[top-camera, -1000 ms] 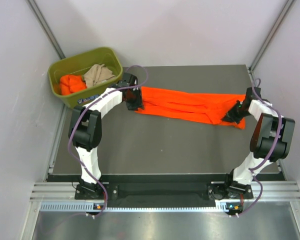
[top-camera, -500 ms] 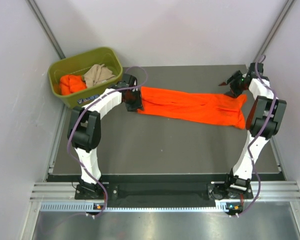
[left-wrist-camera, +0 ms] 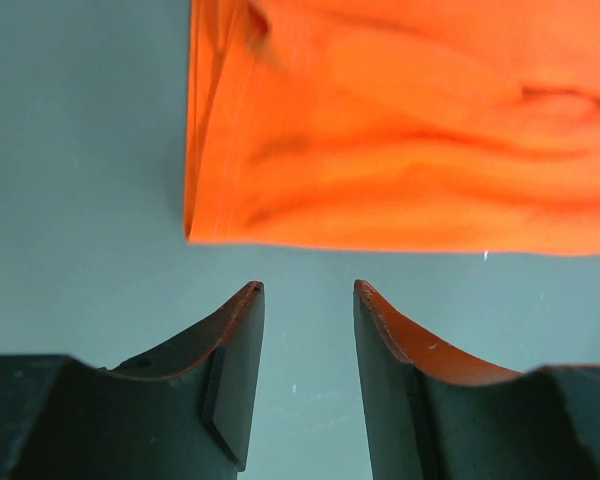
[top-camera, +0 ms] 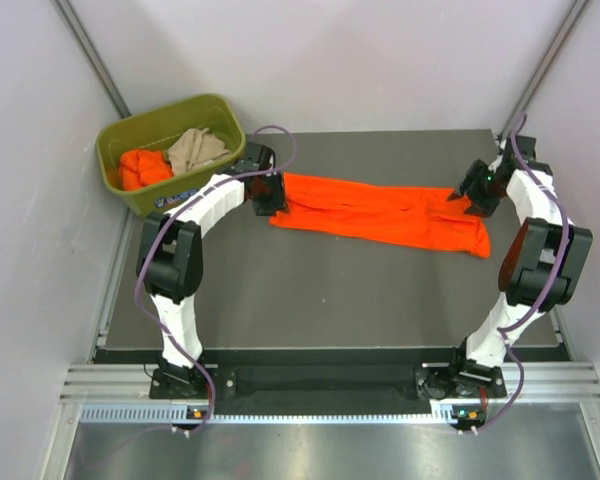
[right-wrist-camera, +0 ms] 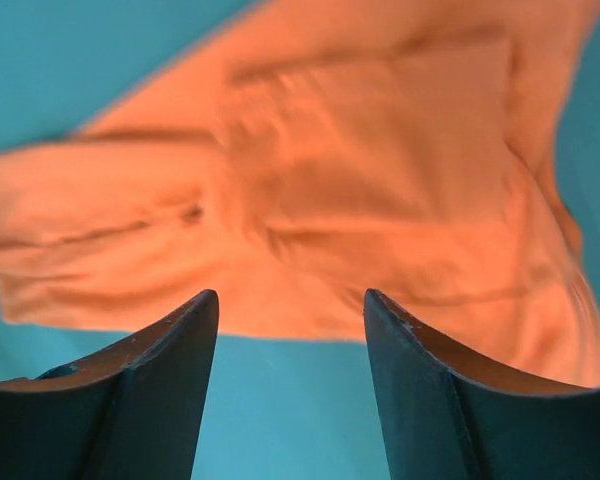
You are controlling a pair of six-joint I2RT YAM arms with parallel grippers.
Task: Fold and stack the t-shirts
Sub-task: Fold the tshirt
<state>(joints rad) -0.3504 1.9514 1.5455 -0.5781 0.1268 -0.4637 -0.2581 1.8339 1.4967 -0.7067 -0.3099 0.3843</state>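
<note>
- The dark desk is bare along its near half, between the two arms.
- An orange shirt lies further back on the desk. It is stretched into a long wrinkled band that runs from left to right, with the right end a little nearer than the left.
- The left tool sits at the left end of that band. In the left wrist view the left tool is released: its fingers stand apart with only bare desk between them, just short of the straight stitched edge of the orange shirt.
- The right tool is at the right end of the band, on its far side. In the right wrist view the right tool is also released, its fingers spread and gripping nothing. The orange shirt shows blurred beyond the tips, and I cannot tell whether they touch the cloth.
- Off the far left corner of the desk stands an olive-green bin.
- Inside the bin, a second orange shirt lies crumpled on the left and a beige shirt is bunched just beside it on the right.
</note>
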